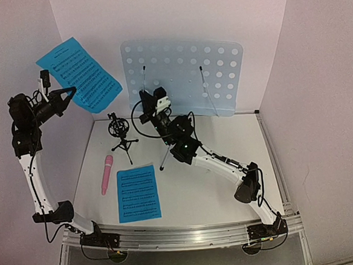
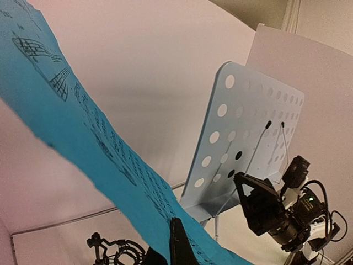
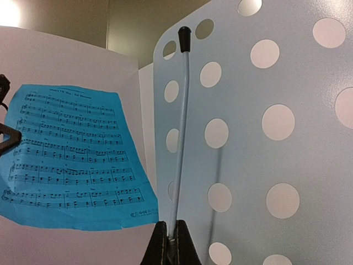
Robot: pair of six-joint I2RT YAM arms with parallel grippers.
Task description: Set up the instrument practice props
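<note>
High at left, we see left gripper (image 1: 71,91) clamped on first page (image 1: 78,71), not yet on music stand (image 1: 185,77). Right gripper (image 3: 169,243) pinches page-holder wire (image 3: 181,138). On table (image 1: 229,186) lie second page (image 1: 138,193) and pink microphone (image 1: 106,174); mic holder (image 1: 120,129) empty. We judge most work remains.

Your right arm (image 1: 218,161) crosses the tabletop (image 1: 243,140) diagonally and blocks the left half of the music stand (image 1: 184,71); the stand's right half faces open room. At left, the mic holder (image 1: 120,130), pink microphone (image 1: 107,174) and flat sheet (image 1: 138,193) sit close together. A lifted sheet (image 1: 78,72) hangs above that left side.
</note>
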